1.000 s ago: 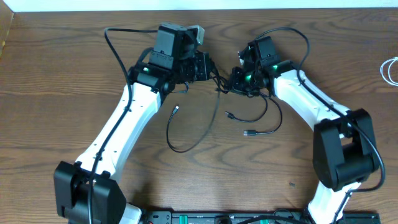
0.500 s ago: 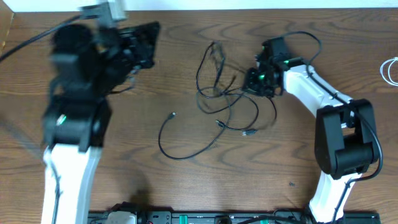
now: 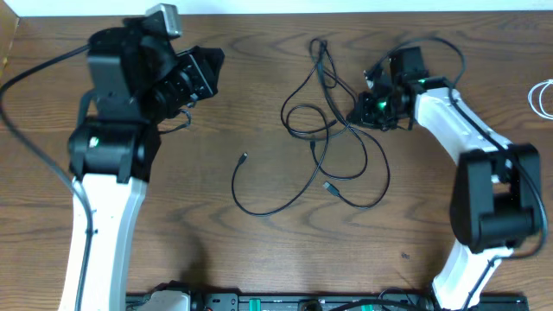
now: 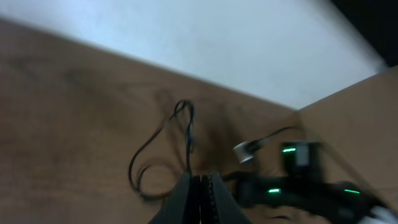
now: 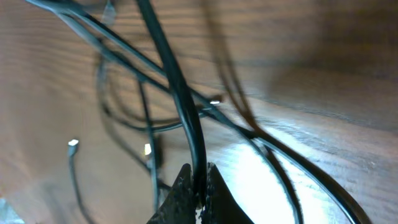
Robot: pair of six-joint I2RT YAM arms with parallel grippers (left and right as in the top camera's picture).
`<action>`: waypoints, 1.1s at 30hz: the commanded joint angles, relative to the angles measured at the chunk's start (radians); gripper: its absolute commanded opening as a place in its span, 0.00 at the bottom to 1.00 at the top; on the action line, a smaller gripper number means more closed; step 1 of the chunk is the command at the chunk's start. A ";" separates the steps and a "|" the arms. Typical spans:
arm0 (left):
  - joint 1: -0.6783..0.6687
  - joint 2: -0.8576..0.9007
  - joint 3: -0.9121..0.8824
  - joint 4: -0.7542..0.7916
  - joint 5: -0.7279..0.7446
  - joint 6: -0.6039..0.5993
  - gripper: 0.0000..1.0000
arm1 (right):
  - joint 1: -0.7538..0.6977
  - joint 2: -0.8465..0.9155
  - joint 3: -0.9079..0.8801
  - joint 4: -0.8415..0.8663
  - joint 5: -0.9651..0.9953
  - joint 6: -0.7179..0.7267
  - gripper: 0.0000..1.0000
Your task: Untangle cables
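Several thin black cables (image 3: pixel 321 130) lie loosely looped at the middle of the wooden table, their strands crossing. One long curve (image 3: pixel 263 200) ends in a small plug (image 3: pixel 244 157). My right gripper (image 3: pixel 357 112) sits at the tangle's right edge. In the right wrist view it (image 5: pixel 199 182) is shut on a black cable (image 5: pixel 180 99) that runs up from between its tips. My left gripper (image 3: pixel 210 71) hangs raised at the far left, well apart from the cables. The left wrist view shows it (image 4: pixel 200 182) shut with nothing between the fingers, and a cable loop (image 4: pixel 186 121) far ahead.
A white cable (image 3: pixel 543 98) lies at the table's right edge. The right arm (image 3: pixel 449 112) reaches in from the lower right. A dark strip with green lights (image 3: pixel 311 302) runs along the front edge. A pale wall (image 4: pixel 186 37) bounds the table's far side.
My left arm has swung away from the tangle to the far left and risen. The cables have spread out across the middle. My right gripper has shifted slightly right, holding its cable.
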 commanded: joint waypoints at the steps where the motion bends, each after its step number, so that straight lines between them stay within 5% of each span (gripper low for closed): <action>1: -0.020 0.063 -0.002 -0.017 0.002 0.002 0.08 | -0.009 -0.155 0.002 -0.012 -0.093 -0.090 0.01; 14: -0.140 0.300 -0.002 0.025 0.002 0.045 0.08 | 0.001 -0.488 0.002 -0.105 -0.138 -0.158 0.01; 16: -0.150 0.323 -0.002 0.047 0.002 0.044 0.13 | 0.000 -0.510 0.002 -0.121 -0.114 -0.158 0.01; 25: -0.263 0.497 -0.002 0.309 -0.024 0.040 0.52 | -0.002 -0.505 0.002 -0.188 0.010 -0.158 0.38; 33: -0.317 0.697 -0.002 0.529 -0.210 0.000 0.56 | -0.002 -0.505 0.001 -0.212 0.068 -0.158 0.51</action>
